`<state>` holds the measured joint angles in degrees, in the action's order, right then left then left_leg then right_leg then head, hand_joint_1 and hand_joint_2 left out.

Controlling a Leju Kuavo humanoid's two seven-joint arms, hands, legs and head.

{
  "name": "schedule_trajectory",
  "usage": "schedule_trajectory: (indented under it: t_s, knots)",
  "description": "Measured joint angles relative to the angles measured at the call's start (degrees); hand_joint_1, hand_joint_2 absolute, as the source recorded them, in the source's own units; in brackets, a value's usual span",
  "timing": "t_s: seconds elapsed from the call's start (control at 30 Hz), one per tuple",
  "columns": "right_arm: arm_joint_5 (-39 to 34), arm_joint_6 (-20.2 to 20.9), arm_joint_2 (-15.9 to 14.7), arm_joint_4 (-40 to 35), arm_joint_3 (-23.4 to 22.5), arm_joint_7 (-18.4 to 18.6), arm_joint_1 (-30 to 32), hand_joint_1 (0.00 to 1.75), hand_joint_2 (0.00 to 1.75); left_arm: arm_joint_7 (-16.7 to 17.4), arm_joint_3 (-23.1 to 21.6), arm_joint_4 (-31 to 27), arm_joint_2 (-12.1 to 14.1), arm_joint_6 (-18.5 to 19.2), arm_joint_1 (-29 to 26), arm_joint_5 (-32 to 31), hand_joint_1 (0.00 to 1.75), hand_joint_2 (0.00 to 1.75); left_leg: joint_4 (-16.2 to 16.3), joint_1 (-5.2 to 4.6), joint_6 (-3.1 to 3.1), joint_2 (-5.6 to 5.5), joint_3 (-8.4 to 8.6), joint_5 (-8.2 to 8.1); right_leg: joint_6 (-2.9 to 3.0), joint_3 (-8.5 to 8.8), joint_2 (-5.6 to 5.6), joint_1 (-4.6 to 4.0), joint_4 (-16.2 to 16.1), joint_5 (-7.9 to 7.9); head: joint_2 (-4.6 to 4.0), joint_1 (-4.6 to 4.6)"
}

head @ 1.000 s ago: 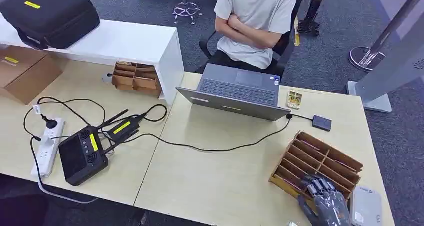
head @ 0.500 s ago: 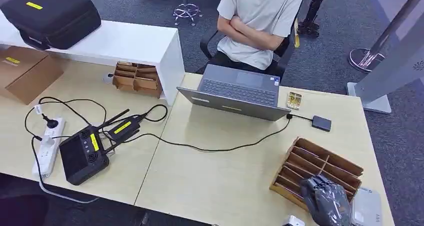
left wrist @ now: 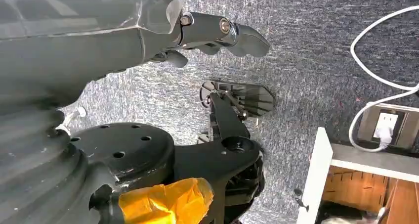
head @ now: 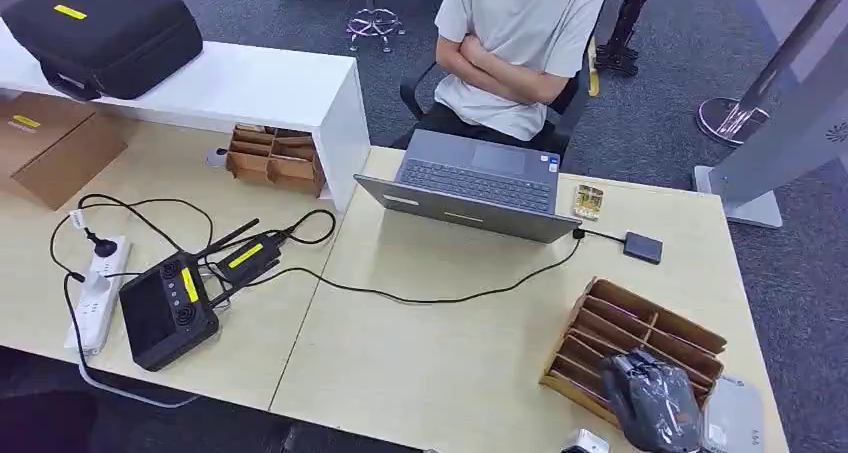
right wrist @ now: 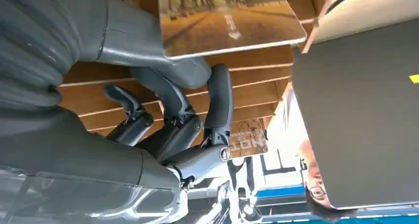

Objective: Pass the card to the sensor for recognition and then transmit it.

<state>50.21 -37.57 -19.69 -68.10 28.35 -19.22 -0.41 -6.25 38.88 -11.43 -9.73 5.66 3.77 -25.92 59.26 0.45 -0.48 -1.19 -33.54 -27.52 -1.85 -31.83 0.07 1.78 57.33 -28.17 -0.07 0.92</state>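
— Where's the right hand (head: 650, 398)?
— Down over the wooden card rack (head: 676, 323), at its near end, reaching into the slots.
— Has it got one?
— From the wrist camera, no: a card (right wrist: 230, 19) shows by the thumb, but not between it and the fingers, so I wouldn't call that a pinch. From above, the hand's back hides it.
— And the sensor?
— Likely that small dark box (head: 643, 246) beyond the rack.
— The left hand (left wrist: 217, 33)?
— Hanging over carpet, loosely spread, holding nothing.
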Motion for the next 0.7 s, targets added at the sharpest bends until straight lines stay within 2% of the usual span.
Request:
schedule_trajectory:
  t_s: [0.07, 0.13, 0.2, 0.23, 0.4, 0.7]
  knots:
    - [0.77, -0.35, 0.86, -1.04, -1.19, -3.24, 0.64, 1.75, 1.75, 0.0, 0.02, -0.02, 0.0, 0.0, -0.01, 0.0, 0.0, 1.75, 0.0, 0.0, 0.0, -0.02, -0.01, 0.0, 0.0, 0.0, -0.02, 0.0, 0.0, 0.0, 0.0, 0.0]
    - [2.32, -0.42, 2.95, -2.56, -3.92, -8.61, 2.49, 1.75, 1.75, 0.0, 0.02, 0.0, 0.02, 0.0, -0.05, 0.0, 0.0, 1.75, -0.01, 0.01, 0.0, -0.06, -0.08, 0.0, 0.0, -0.03, -0.05, -0.01, 0.01, -0.01, 0.0, -0.02]
    - [3.34, -0.44, 5.97, -4.36, -7.42, -13.79, 4.01, 1.75, 1.75, 0.0, 0.02, -0.02, 0.02, 0.02, -0.11, -0.13, 0.0, 1.75, -0.02, 0.0, -0.02, -0.02, -0.11, -0.01, 0.01, -0.13, 0.0, -0.03, 0.03, 0.0, 0.0, 0.04]
    - [3.49, -0.46, 7.34, -5.14, -8.89, -14.98, 4.46, 1.75, 1.75, 0.0, 0.02, -0.02, 0.0, 0.02, -0.08, -0.24, 0.0, 1.75, -0.02, 0.01, -0.03, 0.0, -0.11, -0.02, 0.03, -0.14, 0.02, -0.03, 0.03, -0.01, 0.0, 0.07]
    - [3.69, -0.46, 10.56, -7.04, -13.47, -15.95, 5.52, 1.75, 1.75, 0.0, 0.04, -0.02, 0.02, 0.02, -0.12, -0.35, 0.0, 1.75, -0.02, 0.06, -0.03, 0.0, -0.13, -0.02, 0.05, -0.13, 0.02, -0.06, 0.03, -0.04, 0.0, 0.0]
    - [3.3, -0.46, 12.28, -7.15, -15.67, -16.43, 5.95, 1.73, 1.75, 0.0, 0.04, -0.02, 0.02, 0.02, -0.11, -0.42, 0.0, 1.75, -0.02, 0.05, -0.03, 0.0, -0.13, -0.02, 0.05, -0.13, 0.01, -0.06, 0.02, -0.04, 0.0, 0.0]
